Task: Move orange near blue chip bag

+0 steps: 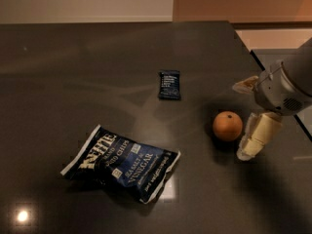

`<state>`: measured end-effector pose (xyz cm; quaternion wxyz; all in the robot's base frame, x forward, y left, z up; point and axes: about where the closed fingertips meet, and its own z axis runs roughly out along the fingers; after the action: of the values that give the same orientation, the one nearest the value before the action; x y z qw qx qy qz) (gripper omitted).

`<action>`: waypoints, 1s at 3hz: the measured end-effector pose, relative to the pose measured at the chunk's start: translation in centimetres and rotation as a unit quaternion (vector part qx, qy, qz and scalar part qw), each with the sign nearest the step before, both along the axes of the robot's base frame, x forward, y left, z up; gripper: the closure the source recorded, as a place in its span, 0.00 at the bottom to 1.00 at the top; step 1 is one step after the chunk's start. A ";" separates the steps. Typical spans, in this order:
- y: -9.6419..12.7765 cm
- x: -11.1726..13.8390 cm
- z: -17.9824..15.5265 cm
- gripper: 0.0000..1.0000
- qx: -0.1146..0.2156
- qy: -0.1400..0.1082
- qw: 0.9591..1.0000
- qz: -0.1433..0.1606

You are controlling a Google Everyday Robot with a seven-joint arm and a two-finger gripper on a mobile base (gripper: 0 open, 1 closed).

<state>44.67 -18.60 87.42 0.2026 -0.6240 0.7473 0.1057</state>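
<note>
This is looking like a break-room kitchenette: a dark glossy counter (97,57) is holding snacks, a blue chip bag (122,162), a snack bar (169,85), an orange (227,126), below a plain wall (83,1), the gripper (246,118) hanging jaws apart beside the orange.

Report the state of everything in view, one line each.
orange: ungrasped, well apart from the bag.
blue chip bag: lying crinkled, label up.
snack-bar wrapper: lying flat, untouched.
gripper: open, close beside the orange, holding nothing.

Dark glossy table (97,52), small dark-blue snack-bar wrapper (169,85) flat near the table's middle, light glare (22,216) at its near-left corner
</note>
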 end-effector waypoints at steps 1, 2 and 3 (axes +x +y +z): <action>0.2 0.2 -0.7 0.00 0.000 -0.002 1.000 0.002; 0.4 0.3 -1.4 0.00 -0.008 -0.004 1.000 0.006; 0.2 0.4 -1.9 0.16 -0.013 -0.004 1.000 0.009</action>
<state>45.02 -18.35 85.51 0.1963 -0.6336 0.7423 0.0949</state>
